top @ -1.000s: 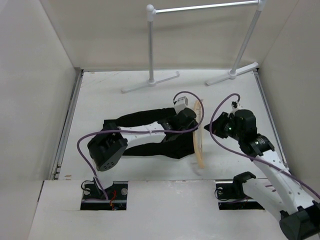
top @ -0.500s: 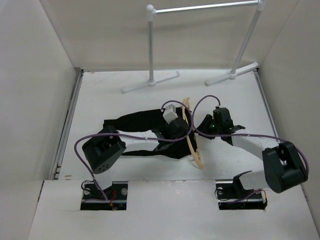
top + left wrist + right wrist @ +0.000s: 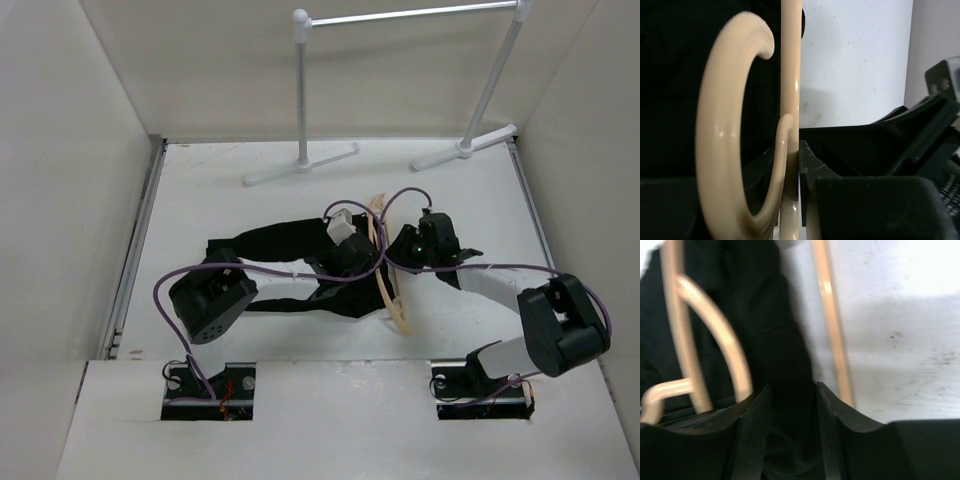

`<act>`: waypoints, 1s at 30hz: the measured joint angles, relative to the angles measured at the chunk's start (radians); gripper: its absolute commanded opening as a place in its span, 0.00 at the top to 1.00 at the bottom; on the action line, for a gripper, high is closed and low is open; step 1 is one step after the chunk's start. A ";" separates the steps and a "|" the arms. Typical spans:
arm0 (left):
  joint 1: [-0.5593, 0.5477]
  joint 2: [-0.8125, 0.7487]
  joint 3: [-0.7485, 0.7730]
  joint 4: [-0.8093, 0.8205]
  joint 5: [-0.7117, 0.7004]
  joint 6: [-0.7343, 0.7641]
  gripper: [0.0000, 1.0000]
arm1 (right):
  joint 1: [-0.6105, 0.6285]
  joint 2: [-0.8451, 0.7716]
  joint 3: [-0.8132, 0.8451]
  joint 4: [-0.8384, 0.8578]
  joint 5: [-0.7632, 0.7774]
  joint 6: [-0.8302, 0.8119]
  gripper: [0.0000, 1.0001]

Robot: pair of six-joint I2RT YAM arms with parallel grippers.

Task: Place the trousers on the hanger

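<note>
Now, the hanger point(image 3: 400, 312): held up off the table point(image 3: 220, 190) by the left gripper, at the middle, its long axis running near to far, the far end leaning slightly left.
Trousers point(image 3: 265, 240): lying flat left of the hanger, both legs stretching away to the left; the right-hand end of the cloth is meeting the hanger.
Left gripper point(image 3: 352, 255): sitting over the trousers on the hanger's left side. In its wrist view one finger point(image 3: 855, 205) is pressing against the hanger's straight bar with the hook curling just beside it, so it is looking clamped on the hanger near the hook.
Right gripper point(image 3: 408, 248): reaching in from the right, touching or nearly touching the hanger opposite the left one. Its fingers point(image 3: 752, 430) are standing a little apart with black cloth showing in the gap; whether that cloth is being pinched or merely lying below, I cannot tell.
Deciding relation: the cloth is lying across the hanger's axis, showing inside the frame but stopping short of the far bar in the right wrist view. The right gripper is sitting nearer the cloth's edge.
Next move, as a judgement: the left is likely steadying the frame while the right is drawing cloth rightward across the bar.
Risk: soft fabric bunching at the bar.
</note>
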 measured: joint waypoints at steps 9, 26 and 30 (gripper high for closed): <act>0.002 0.003 -0.002 0.010 0.006 -0.011 0.97 | 0.002 0.085 0.000 0.037 -0.025 0.012 0.44; 0.050 -0.080 -0.113 0.032 0.025 -0.015 0.97 | -0.087 0.013 0.002 0.106 -0.138 0.132 0.94; 0.094 -0.192 -0.194 -0.004 0.029 -0.011 0.97 | -0.140 -0.064 0.046 0.053 -0.130 0.127 0.94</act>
